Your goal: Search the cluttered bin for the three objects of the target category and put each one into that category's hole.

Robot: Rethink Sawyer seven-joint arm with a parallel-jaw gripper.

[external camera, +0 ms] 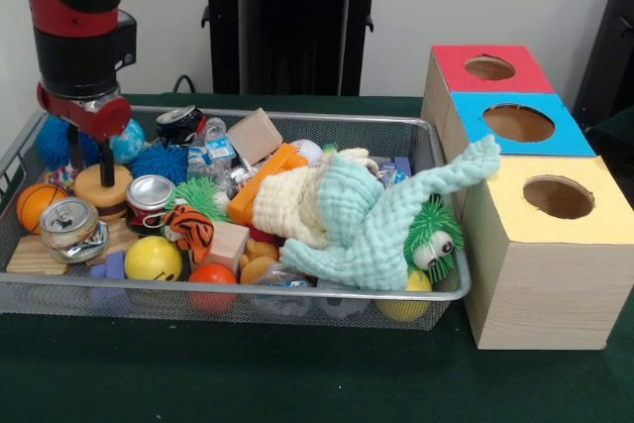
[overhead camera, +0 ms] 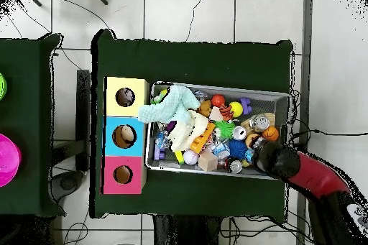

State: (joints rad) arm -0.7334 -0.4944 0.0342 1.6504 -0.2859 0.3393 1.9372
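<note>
Cluttered bin (external camera: 451, 289): silver wire-mesh tray on the green bench (external camera: 297, 373), set just beside three wooden boxes w/ coloured tops: red box (external camera: 492, 68), blue box (external camera: 522, 124), yellow box (external camera: 555, 197), one round hole each.

Handling (est.):
- Mint muslin cloth (external camera: 371, 220) and cream cloth (external camera: 287, 207): soft, light, limp. Will drape and drag neighbours; pinch at a raised fold. The mint one hangs over the bin rim toward the yellow box.
- Crushed drink cans (external camera: 69, 225), (external camera: 149, 193): light, thin-walled, slippery; grip across the body.
- Yellow ball (external camera: 153, 259), mini basketball (external camera: 38, 205): round, will roll; needs a centred grip.
- Wooden block (external camera: 230, 243): stiff, flat faces, easiest pick.
- Green fuzzy toy w/ eyes (external camera: 433, 240): soft, compressible.

Hand (external camera: 99, 160): low over the bin's end farthest from the boxes, above a toy hamburger (external camera: 102, 183). Fingers visible against the clutter; open, not clenched.

Hidden/unclear:
- Target category is not evident.
- Items under the cloths are covered.
- Blue spiky balls (external camera: 54, 141) are partly behind the arm.
- Overhead: the arm covers the bin corner; something sits inside the yellow and blue holes, type unclear.
</note>
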